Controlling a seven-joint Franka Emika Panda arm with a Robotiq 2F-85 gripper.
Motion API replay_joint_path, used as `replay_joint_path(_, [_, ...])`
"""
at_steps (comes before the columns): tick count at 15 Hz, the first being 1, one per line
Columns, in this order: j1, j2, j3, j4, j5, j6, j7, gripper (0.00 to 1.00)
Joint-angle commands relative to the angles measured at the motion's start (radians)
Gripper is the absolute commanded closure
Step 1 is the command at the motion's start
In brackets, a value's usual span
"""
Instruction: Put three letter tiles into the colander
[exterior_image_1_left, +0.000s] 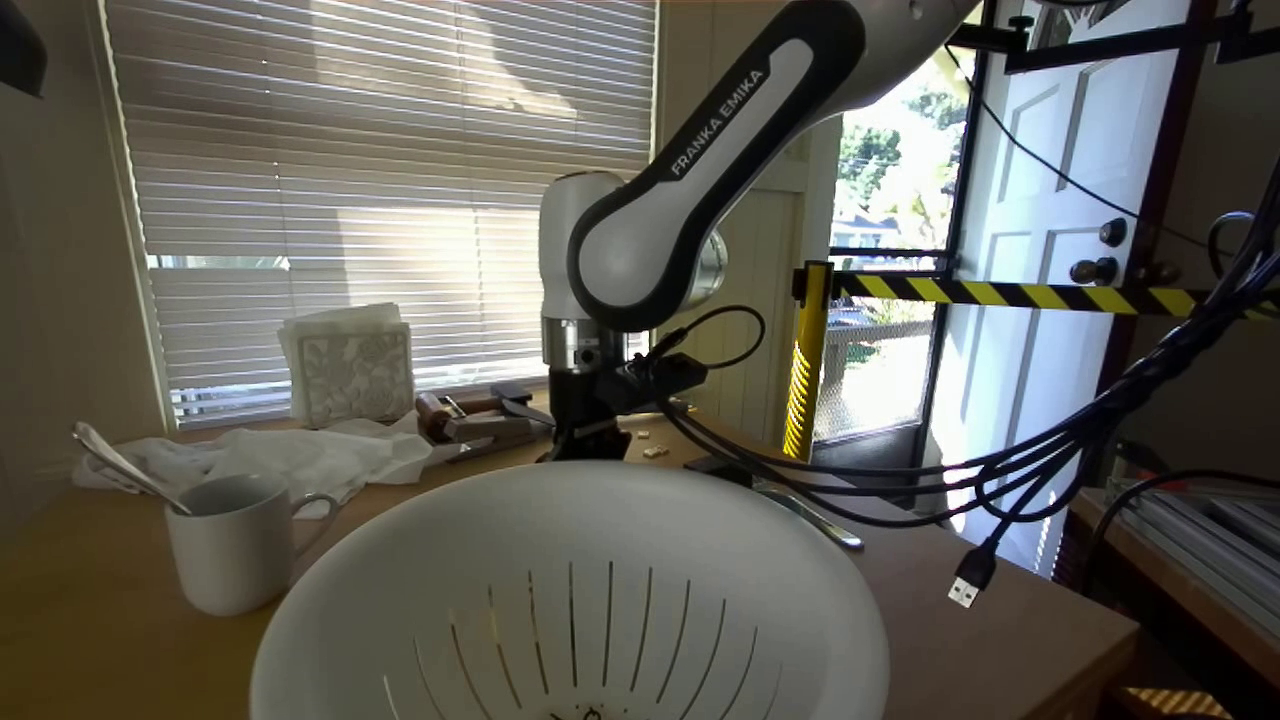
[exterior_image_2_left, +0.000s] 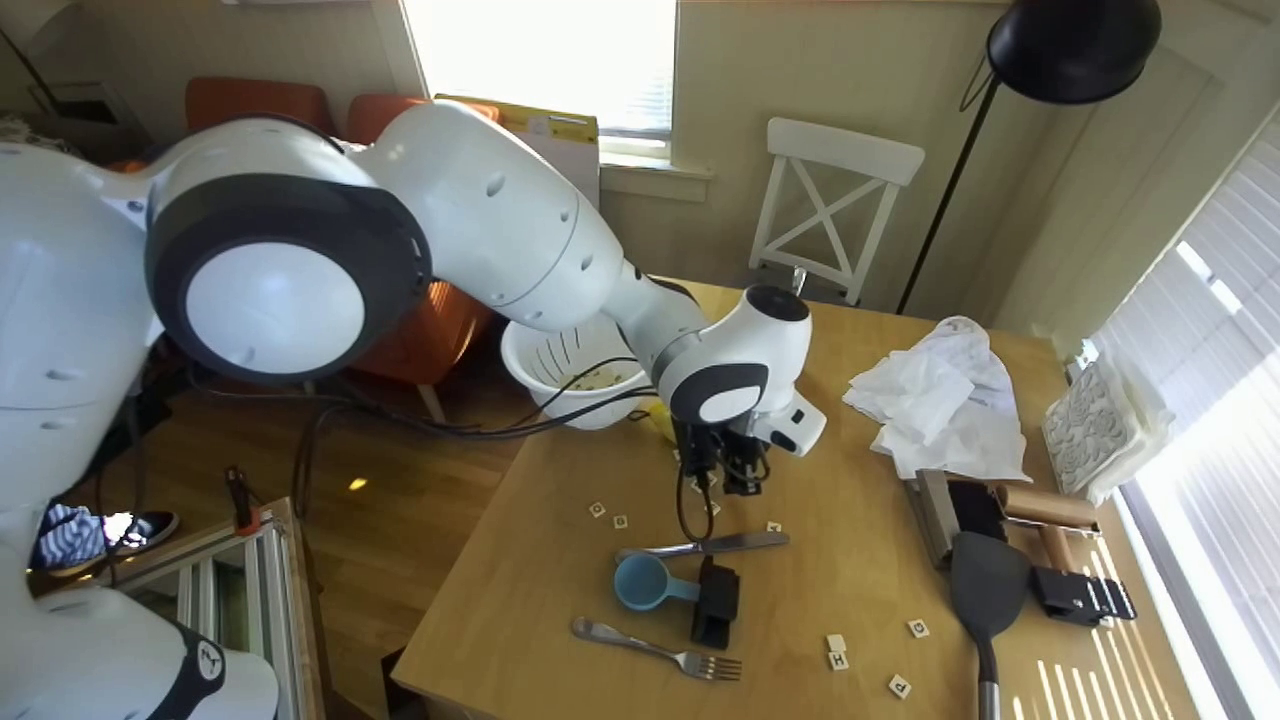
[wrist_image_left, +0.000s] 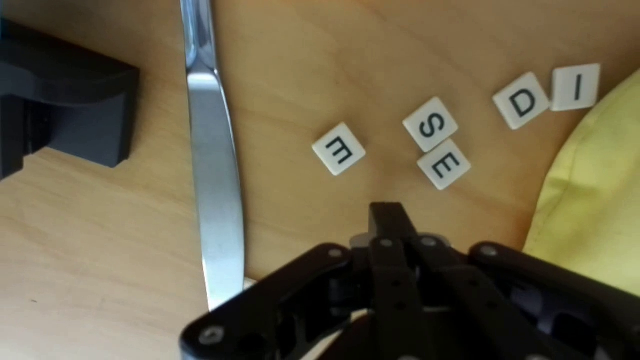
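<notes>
In the wrist view the tool (wrist_image_left: 406, 227) hangs over the tabletop (wrist_image_left: 280, 90) with its jaws drawn together (whether anything is pinched between them I can't make out). Five letter tiles (wrist_image_left: 339, 149) lie face up beyond its tips, among them an S tile (wrist_image_left: 430, 124) touching an E tile (wrist_image_left: 444, 164). A knife (wrist_image_left: 216, 185) lies to one side of them, a yellow fabric item (wrist_image_left: 590, 210) to the other. In an exterior view the colander (exterior_image_1_left: 570, 520) fills the foreground, a white mug (exterior_image_1_left: 230, 555) just beside it, the tool past its far rim. In an exterior view the colander is at the tabletop's edge, well apart from a fork (exterior_image_2_left: 685, 659).
</notes>
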Motion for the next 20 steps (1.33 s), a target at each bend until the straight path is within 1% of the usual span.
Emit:
replay_joint_path(1, [0.01,-0.032,0.0,-0.034,-0.016,-0.009,0.024,0.67])
replay_joint_path(5, [0.014,-0.065,0.001,-0.077,-0.019,-0.003,0.014,0.39])
replay_joint_path(6, [0.014,-0.078,0.002,-0.097,-0.025,0.009,-0.002,0.38])
replay_joint_path(8, [0.002,-0.113,0.011,-0.145,-0.035,0.019,-0.056,0.33])
replay_joint_path(9, [0.0,-0.129,0.008,-0.165,-0.05,0.025,-0.086,0.29])
replay_joint_path(10, [-0.006,-0.146,0.01,-0.187,-0.065,0.039,-0.121,0.24])
replay_joint_path(11, [-0.021,-0.163,0.022,-0.21,-0.077,0.056,-0.179,0.14])
replay_joint_path(13, [-0.055,-0.18,0.054,-0.244,-0.072,0.099,-0.283,0.05])
replay_joint_path(15, [-0.088,-0.188,0.087,-0.268,-0.057,0.127,-0.374,0.02])
replay_joint_path(16, [-0.106,-0.186,0.104,-0.275,-0.053,0.137,-0.42,0.11])
replay_joint_path(17, [-0.123,-0.184,0.12,-0.282,-0.047,0.144,-0.454,0.15])
replay_joint_path(18, [-0.146,-0.178,0.141,-0.285,-0.04,0.145,-0.498,0.17])
replay_joint_path(19, [-0.161,-0.17,0.153,-0.283,-0.042,0.144,-0.532,0.22])
replay_joint_path(20, [-0.177,-0.165,0.168,-0.282,-0.039,0.142,-0.564,0.19])
